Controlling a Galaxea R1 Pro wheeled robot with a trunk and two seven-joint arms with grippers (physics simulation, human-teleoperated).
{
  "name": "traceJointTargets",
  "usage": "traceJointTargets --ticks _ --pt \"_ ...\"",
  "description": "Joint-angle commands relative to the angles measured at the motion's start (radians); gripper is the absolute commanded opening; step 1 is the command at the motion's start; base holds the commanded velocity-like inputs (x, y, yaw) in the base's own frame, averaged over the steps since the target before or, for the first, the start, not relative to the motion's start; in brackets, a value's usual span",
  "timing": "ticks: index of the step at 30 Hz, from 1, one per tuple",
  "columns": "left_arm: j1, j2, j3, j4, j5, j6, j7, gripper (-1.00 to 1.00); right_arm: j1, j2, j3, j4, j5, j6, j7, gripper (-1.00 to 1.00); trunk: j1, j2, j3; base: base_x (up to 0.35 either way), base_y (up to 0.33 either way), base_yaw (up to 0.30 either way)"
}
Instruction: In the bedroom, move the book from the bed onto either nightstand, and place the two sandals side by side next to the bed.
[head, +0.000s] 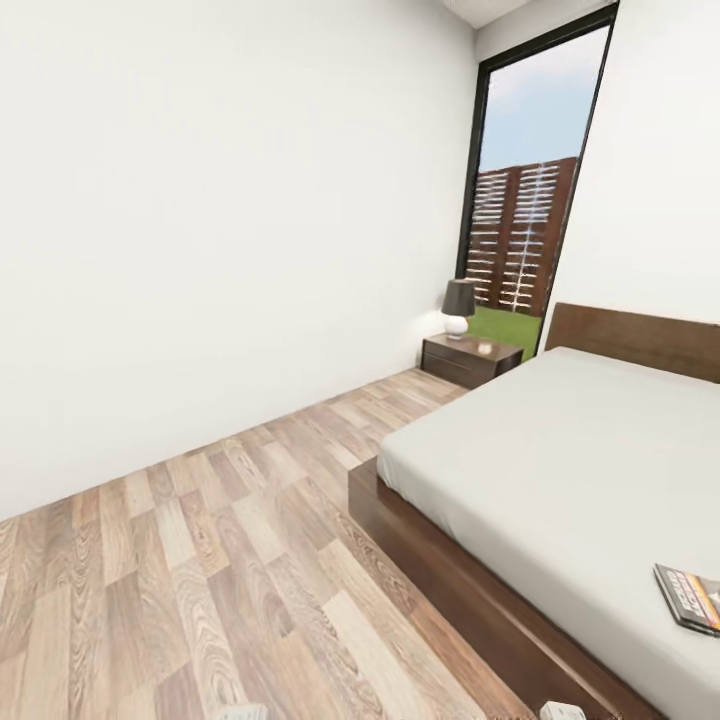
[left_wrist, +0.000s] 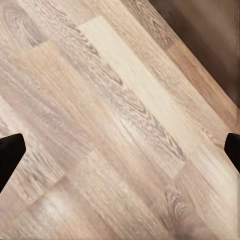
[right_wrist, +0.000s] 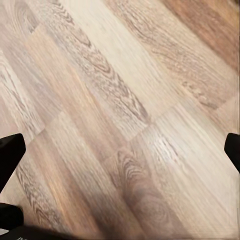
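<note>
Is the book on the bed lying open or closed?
Closed: the book lies flat on the mattress near the edge of the bed, cover up, no pages spread.

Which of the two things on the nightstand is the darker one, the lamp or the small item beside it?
The lamp: dark shade over a white base. The small item on the nightstand is pale and flat.

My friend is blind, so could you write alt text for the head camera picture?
A book lies near the edge of a low bed in a white-walled bedroom with wood-plank floor. A nightstand with a lamp stands by a tall window.
</note>
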Motion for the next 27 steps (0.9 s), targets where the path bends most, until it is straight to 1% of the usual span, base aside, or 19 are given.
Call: traceJointTargets --ticks 1,27 --pt "0.0 0.0 0.008 0.0 -0.01 -0.003 -0.002 1.0 -0.002 0.001 0.008 0.004 -0.007 -0.006 0.005 1.0 0.0 -0.001 -0.001 0.0 0.0 -0.283" --pt "0.0 0.0 0.008 0.0 -0.011 -0.004 -0.002 1.0 -0.002 0.0 0.008 0.004 -0.007 -0.006 0.005 1.0 0.0 -0.001 -0.001 0.0 0.0 -0.283"
